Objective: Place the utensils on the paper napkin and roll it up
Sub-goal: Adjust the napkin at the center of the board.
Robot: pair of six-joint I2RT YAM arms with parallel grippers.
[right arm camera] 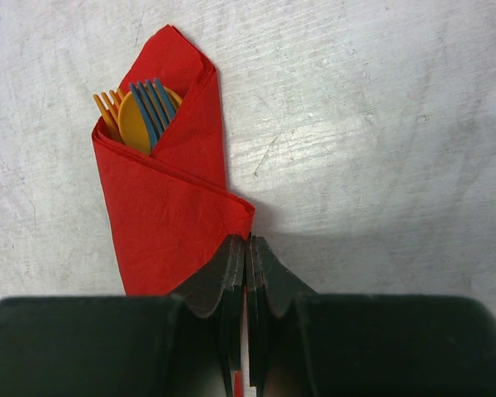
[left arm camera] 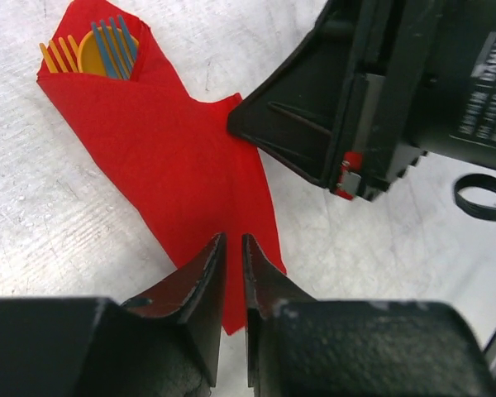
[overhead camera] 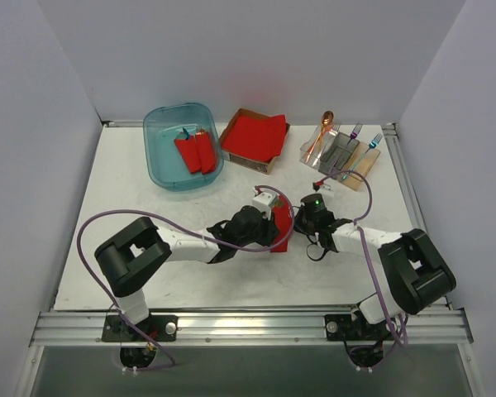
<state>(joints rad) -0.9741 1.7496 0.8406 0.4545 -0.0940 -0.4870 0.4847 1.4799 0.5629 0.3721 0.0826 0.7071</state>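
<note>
Left gripper (left arm camera: 233, 241): jaws parted by a narrow slit only, tips poised over the lower corner of the paper napkin (left arm camera: 165, 157), with red paper visible through the slit; no grasp is evident. Right gripper (right arm camera: 246, 241): jaws nearly together, tips set against the folded side edge of the napkin, roughly midway along its length. It cannot be told whether any paper is pinched between them.

The napkin lies on the white table (overhead camera: 149, 265) between the two grippers, near the centre front. It is folded into a narrow pocket, open at the far end. The utensils (right arm camera: 140, 116) sit inside this pocket: yellow fork tines, a yellow spoon bowl and blue fork tines project from the opening, and the handles are hidden by the paper.

At the rear of the table, well apart from the grippers, stand a blue bin (overhead camera: 164, 157) holding two red rolls (overhead camera: 195, 150), a cardboard box (overhead camera: 264, 164) with a red stack (overhead camera: 254, 136), and a rack of cutlery (overhead camera: 341, 153).
</note>
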